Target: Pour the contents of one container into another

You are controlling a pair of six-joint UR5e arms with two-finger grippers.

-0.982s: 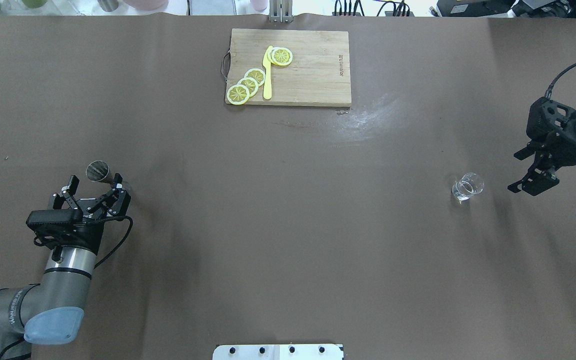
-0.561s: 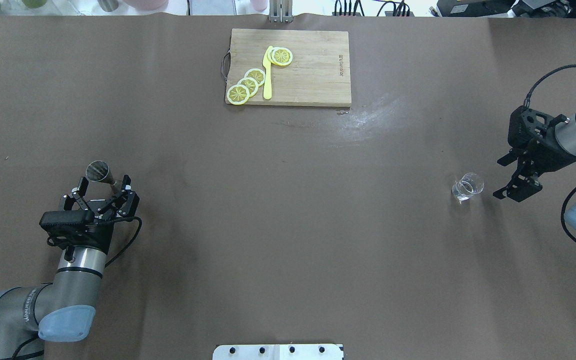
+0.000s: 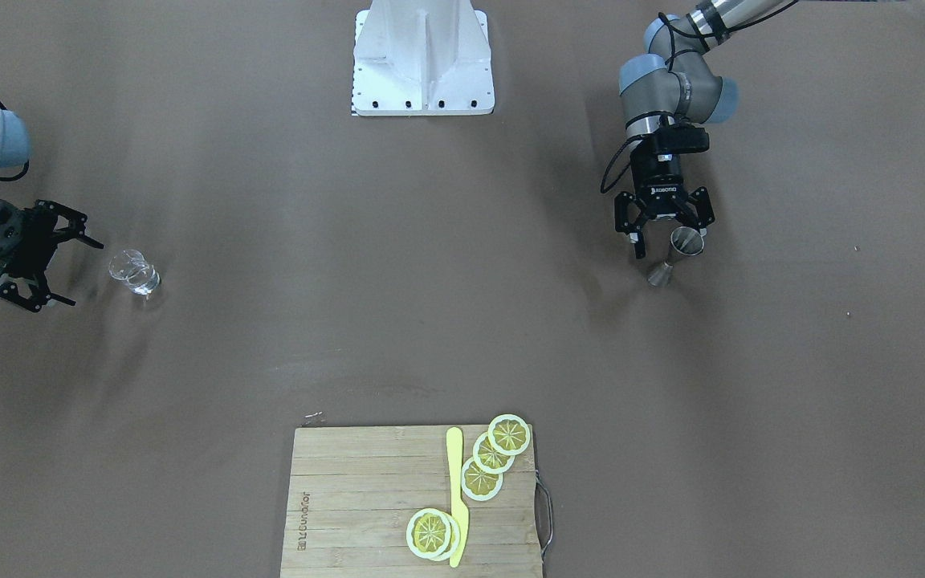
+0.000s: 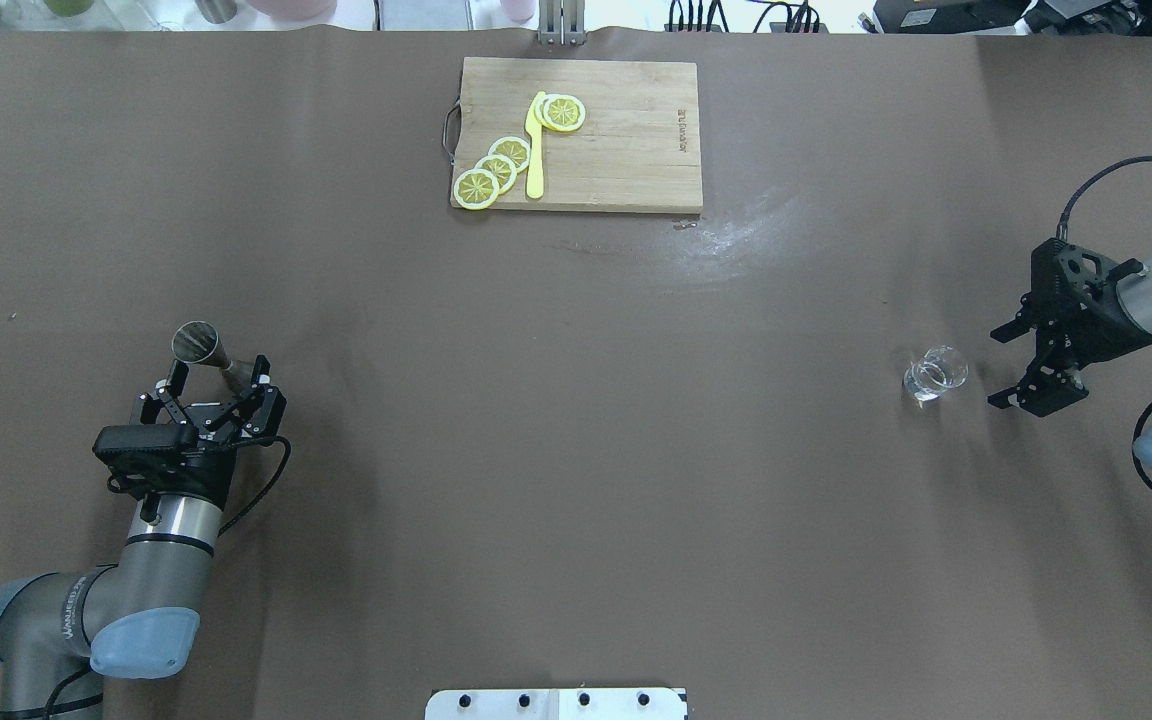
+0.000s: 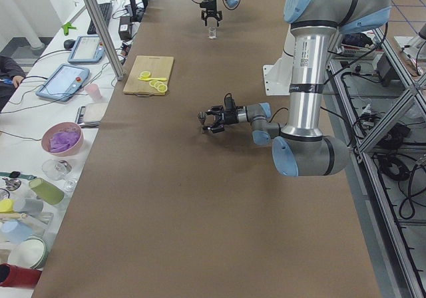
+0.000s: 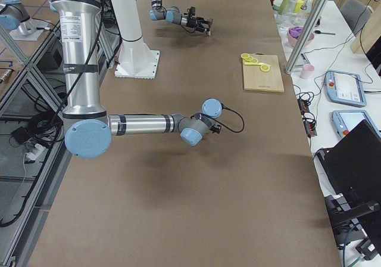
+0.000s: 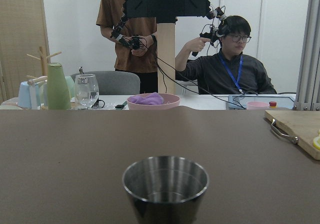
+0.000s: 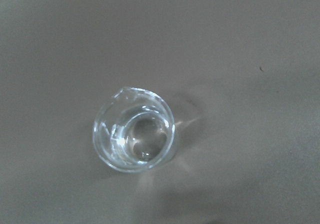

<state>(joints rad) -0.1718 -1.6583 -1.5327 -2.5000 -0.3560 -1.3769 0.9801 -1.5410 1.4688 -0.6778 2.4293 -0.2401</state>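
Bimanual pouring setup on a table (image 4: 576, 450) under a matte brown covering. The left gripper (image 4: 220, 368) carries white "ROBOTIQ" lettering on its black body. Its fingers are spread on either side of a jigger (image 4: 198, 345), and no contact shows. The jigger is brushed steel, shaped as two cones joined at a narrow waist. It stands upright on the robot's left side of the table, and the left wrist view looks into its round mouth. The right gripper (image 4: 996, 368) is likewise spread and sits just beside a small glass (image 4: 934, 373) without touching it. The glass is clear and thick-walled, with a pinched pouring lip, and stands on the robot's right side. At the far edge lies a plank-built wooden cutting board (image 4: 626, 130) with a wire handle. Its burnt-in brand mark is too small to read. The board holds glossy lemon slices (image 4: 496, 165) and a yellow knife (image 4: 534, 150).
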